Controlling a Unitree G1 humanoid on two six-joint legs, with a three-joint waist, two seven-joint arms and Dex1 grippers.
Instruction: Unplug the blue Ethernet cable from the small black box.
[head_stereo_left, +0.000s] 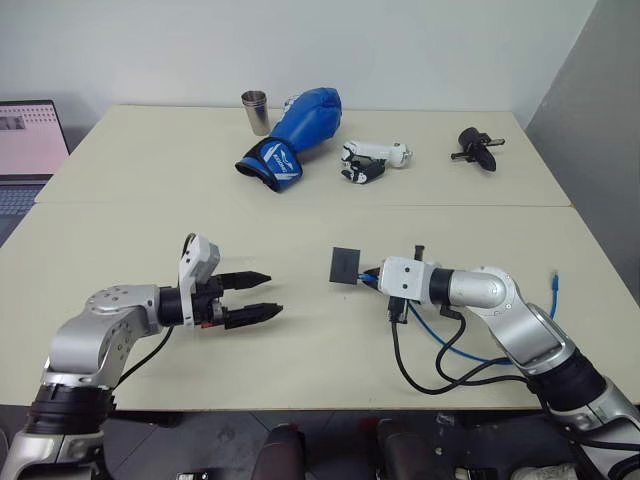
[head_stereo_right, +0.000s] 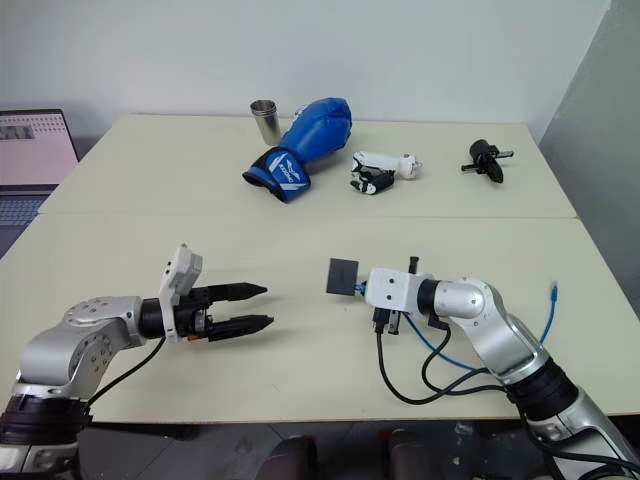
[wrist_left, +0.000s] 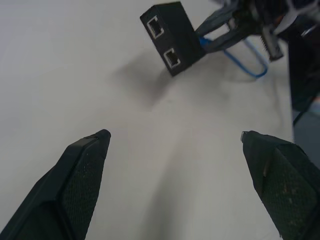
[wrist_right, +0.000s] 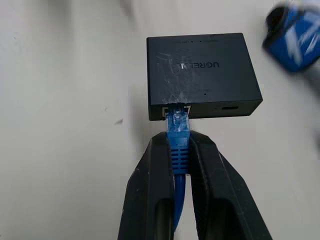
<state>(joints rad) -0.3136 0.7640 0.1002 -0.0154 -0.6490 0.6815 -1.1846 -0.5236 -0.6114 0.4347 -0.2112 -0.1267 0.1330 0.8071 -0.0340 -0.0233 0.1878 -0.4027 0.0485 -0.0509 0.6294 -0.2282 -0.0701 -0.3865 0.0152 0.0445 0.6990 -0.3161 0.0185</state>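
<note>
Blue Ethernet cable (wrist_right: 178, 150) is being pinched just behind its plug by the right gripper (wrist_right: 178, 145), whose black fingers (wrist_right: 150, 190) are clamped on it. The small black box (wrist_right: 200, 75) is being held up off the tabletop (head_stereo_left: 300, 340) by that plug, straight ahead along the cable's axis. The left gripper (head_stereo_left: 262, 295) is being held well apart to the box's left, fingers spread wide and pointed toward it.

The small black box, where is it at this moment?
In the left eye view the small black box hangs above the near table, plugged onto the blue Ethernet cable that the right gripper pinches; the open left gripper faces it.
</note>
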